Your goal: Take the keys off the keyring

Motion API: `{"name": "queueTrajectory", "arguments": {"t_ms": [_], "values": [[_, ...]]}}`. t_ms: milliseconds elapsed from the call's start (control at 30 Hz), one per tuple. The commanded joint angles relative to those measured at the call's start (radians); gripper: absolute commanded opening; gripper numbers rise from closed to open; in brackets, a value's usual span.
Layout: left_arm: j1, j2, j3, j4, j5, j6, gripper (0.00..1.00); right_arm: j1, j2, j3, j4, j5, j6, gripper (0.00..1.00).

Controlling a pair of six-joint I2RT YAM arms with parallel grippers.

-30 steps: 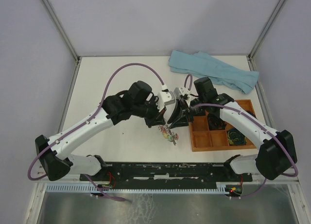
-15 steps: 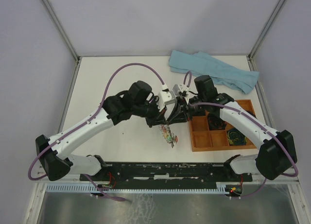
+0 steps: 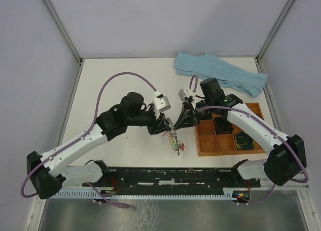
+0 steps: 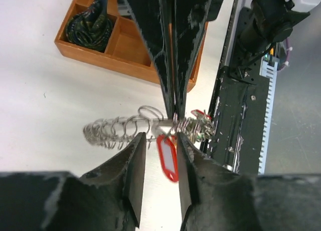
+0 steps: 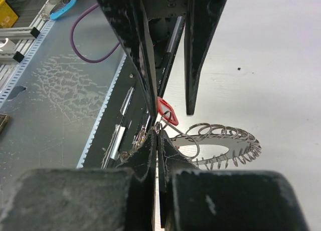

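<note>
Two pincers at keyring (image 4: 118,128), right pincer (image 4: 173,110) shut on its loop, left pincer (image 4: 159,141) part-open astride red key (image 4: 169,158).

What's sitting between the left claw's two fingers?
A red key tag, at the edge of the keyring, sits in the gap between the left claw's open fingers. The left wrist view shows it plainly.

White table (image 3: 115,75). Bears a rumpled blue cloth (image 3: 220,73) at the far right, a wooden tray (image 3: 208,152) nearer on the right holding dark coiled bundles (image 3: 244,140), and, just left of it, a keyring (image 3: 173,136) with small keys (image 3: 180,147).
</note>
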State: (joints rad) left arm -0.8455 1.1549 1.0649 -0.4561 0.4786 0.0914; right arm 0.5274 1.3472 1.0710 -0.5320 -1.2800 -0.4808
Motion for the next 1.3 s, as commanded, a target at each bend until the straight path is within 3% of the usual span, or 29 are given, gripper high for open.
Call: {"name": "queueTrajectory", "arguments": {"t_ms": [0, 100, 200, 300, 667, 1267], "values": [[0.014, -0.199, -0.212, 0.44, 0.003, -0.114, 0.42, -0.001, -0.021, 0.065, -0.063, -0.055, -0.06, 0.01], [0.013, -0.367, -0.436, 0.716, -0.045, -0.147, 0.54, -0.001, -0.018, 0.081, -0.111, -0.059, -0.102, 0.01], [0.013, -0.471, -0.631, 0.968, -0.079, -0.145, 0.55, -0.001, -0.014, 0.089, -0.138, -0.062, -0.126, 0.01], [0.014, -0.499, -0.73, 1.107, -0.109, -0.138, 0.51, 0.0, -0.009, 0.091, -0.145, -0.064, -0.133, 0.01], [0.009, -0.292, -0.66, 1.203, -0.006, -0.151, 0.36, 0.0, 0.004, 0.091, -0.151, -0.061, -0.14, 0.01], [-0.005, -0.199, -0.672, 1.261, 0.107, -0.16, 0.33, -0.001, 0.01, 0.091, -0.156, -0.061, -0.145, 0.01]]}}
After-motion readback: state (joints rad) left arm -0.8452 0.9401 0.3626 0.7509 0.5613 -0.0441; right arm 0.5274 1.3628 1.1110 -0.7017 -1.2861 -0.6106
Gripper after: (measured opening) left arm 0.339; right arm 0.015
